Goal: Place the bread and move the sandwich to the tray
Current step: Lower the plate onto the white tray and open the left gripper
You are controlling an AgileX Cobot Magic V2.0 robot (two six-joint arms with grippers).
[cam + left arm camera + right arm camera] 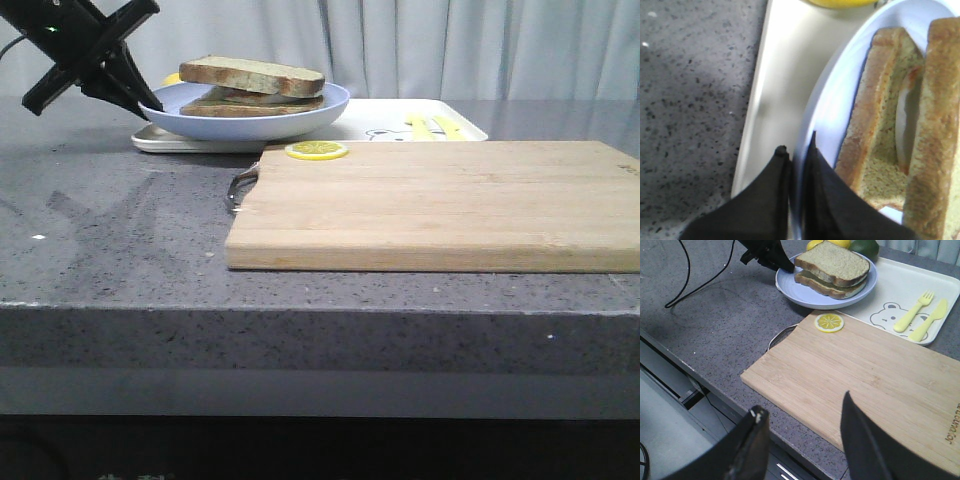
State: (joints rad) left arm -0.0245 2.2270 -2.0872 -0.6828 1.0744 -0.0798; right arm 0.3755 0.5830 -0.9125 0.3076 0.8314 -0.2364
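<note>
The sandwich [255,88] lies on a light blue plate [250,122] at the left end of the white tray [400,118]. Its top bread slice [250,72] covers the egg slice below. My left gripper [140,100] is shut on the plate's left rim. In the left wrist view its fingers [775,190] pinch the plate's rim [825,100], with the sandwich [890,125] beside them and the tray [775,90] beneath. My right gripper [802,407] is open and empty, above the table's front edge, looking at the sandwich [832,267], plate [805,292] and tray [900,287].
A wooden cutting board [440,200] fills the middle and right of the table, with a lemon slice [316,150] at its far left corner. A yellow fork and knife [920,315] lie on the tray. Yellow and green fruit [860,245] sit behind the plate. A black cable [685,280] trails at the left.
</note>
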